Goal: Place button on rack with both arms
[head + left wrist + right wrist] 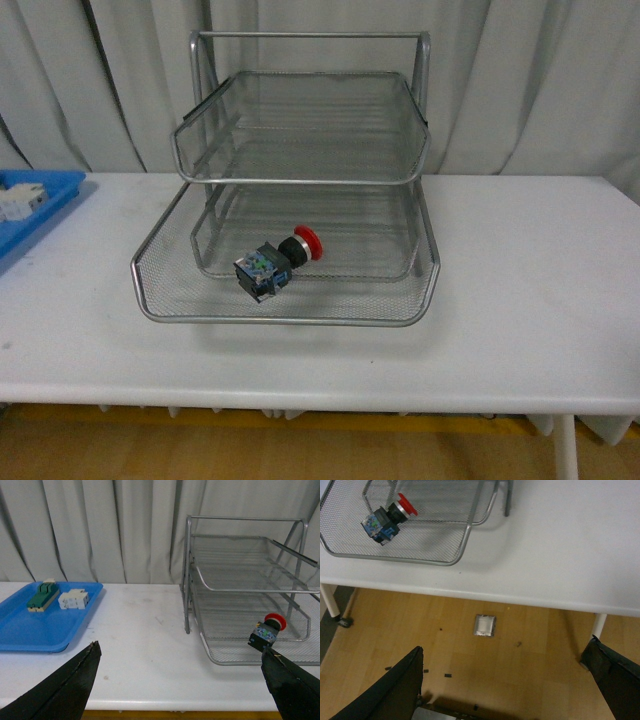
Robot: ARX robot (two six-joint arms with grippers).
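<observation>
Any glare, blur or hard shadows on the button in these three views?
Front view: even light, button sharp, no glare. Left wrist view: button small but clear. Right wrist view: button sharp, rack casts a soft shadow on the table.

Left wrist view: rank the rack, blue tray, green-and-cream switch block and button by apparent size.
1. rack
2. blue tray
3. green-and-cream switch block and button: these look about alike, so no ranking between them.

Before me the button (278,262) lies in the rack (300,181), lowest tier, by the front rim; the tray (58,190) sits at the table's (530,300) left edge.
</observation>
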